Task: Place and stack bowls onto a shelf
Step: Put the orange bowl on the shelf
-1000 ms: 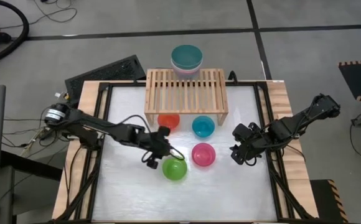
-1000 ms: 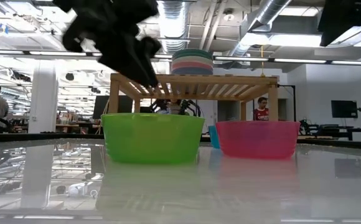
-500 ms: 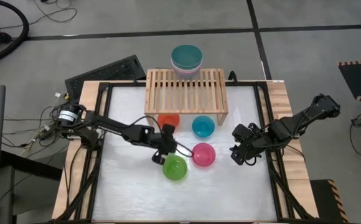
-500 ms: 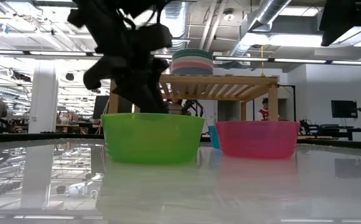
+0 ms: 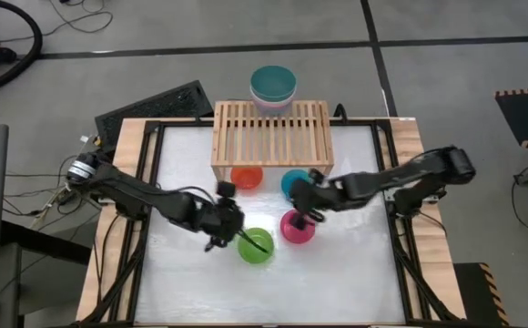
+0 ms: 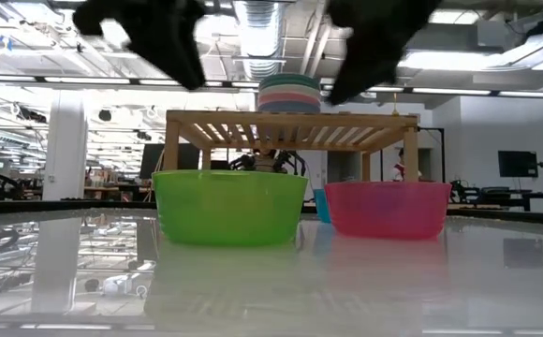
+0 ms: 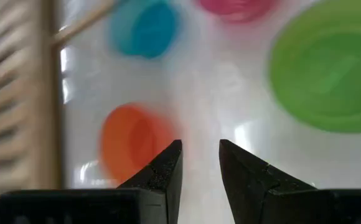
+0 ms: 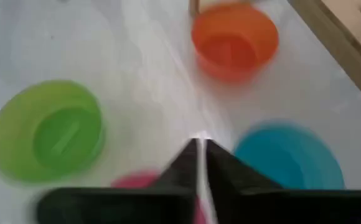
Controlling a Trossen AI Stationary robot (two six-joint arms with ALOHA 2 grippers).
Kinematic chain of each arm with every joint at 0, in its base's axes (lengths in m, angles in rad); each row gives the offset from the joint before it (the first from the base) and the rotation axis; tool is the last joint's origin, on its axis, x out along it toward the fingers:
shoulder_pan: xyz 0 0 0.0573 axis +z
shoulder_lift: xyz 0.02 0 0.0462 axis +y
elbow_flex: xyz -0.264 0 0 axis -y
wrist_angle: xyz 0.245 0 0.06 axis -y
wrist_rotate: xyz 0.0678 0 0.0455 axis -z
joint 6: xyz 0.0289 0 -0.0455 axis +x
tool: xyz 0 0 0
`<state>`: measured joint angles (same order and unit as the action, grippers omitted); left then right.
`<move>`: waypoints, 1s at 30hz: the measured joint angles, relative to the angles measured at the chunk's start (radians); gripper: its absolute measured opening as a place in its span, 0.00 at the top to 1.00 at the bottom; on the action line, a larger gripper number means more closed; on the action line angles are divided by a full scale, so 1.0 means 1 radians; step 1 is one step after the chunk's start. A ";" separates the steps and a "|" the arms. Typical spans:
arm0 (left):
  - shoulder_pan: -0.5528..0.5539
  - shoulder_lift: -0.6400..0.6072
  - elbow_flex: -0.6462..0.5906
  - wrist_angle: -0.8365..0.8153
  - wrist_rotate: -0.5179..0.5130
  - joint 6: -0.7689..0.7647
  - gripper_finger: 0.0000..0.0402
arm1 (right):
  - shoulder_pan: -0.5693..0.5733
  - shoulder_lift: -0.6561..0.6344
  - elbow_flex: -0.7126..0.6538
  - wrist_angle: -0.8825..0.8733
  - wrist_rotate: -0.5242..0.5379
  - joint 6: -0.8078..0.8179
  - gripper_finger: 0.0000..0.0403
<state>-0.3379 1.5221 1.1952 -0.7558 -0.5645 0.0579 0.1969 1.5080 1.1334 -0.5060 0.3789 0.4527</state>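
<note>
A black keyboard (image 5: 153,105) lies on the grey floor beside the table (image 5: 191,282), near loose cables (image 5: 41,196).

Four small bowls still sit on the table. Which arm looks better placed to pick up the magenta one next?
Probably the right. The right gripper hovers with fingers shut between the cyan bowl and the magenta bowl, right at its rim. The left gripper, slightly open, sits beyond the lime green bowl.

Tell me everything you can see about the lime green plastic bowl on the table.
The lime green plastic bowl is small, round, plain and glossy, with a flat base and sloped walls. It stands upright and empty on the white tabletop, in front of the wooden rack, beside the magenta bowl. The left gripper hovers by its rim, gripping nothing.
</note>
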 joint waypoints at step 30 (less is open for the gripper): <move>-0.439 -0.345 0.006 -0.406 -0.428 -0.658 1.00 | 0.068 0.658 0.476 -0.023 0.386 -1.350 0.95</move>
<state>-0.7766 1.1770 1.2007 -1.1621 -0.9925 -0.6006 0.2650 2.1660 1.6097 -0.5288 0.7647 -0.8971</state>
